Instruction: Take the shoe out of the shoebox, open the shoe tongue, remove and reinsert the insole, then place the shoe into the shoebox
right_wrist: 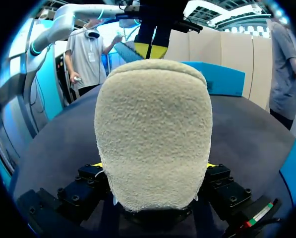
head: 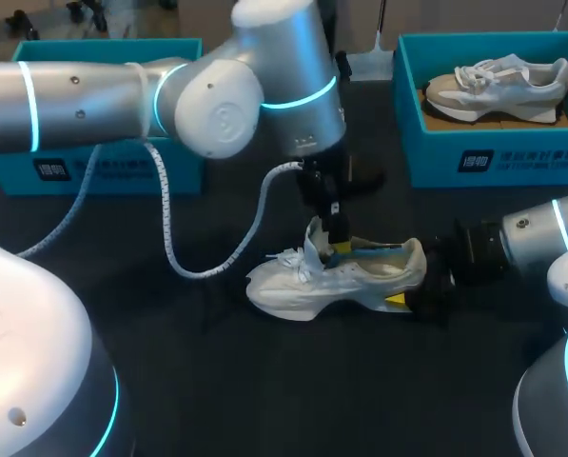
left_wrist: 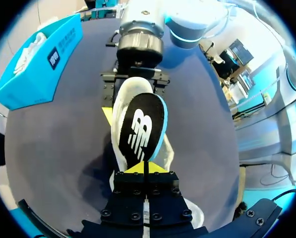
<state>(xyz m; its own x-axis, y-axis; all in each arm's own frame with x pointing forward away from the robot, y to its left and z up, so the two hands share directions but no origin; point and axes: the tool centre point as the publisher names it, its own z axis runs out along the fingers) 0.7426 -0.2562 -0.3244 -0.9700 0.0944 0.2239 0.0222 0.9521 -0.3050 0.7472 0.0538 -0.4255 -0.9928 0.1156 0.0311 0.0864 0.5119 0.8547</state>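
— Where is the shoe?
— Upright on the table, outside the shoebox, which stands beyond the shoe's heel end.
— And the pincers?
— The right gripper is clamped on the shoe's heel. The left gripper, above the shoe's opening, is pinched together on the insole, which sticks up out of the shoe.

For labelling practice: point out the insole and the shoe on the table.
insole (left_wrist: 140, 126): left wrist view, on its black printed face.
shoe (head: 369, 278): head view, on its white side panel.
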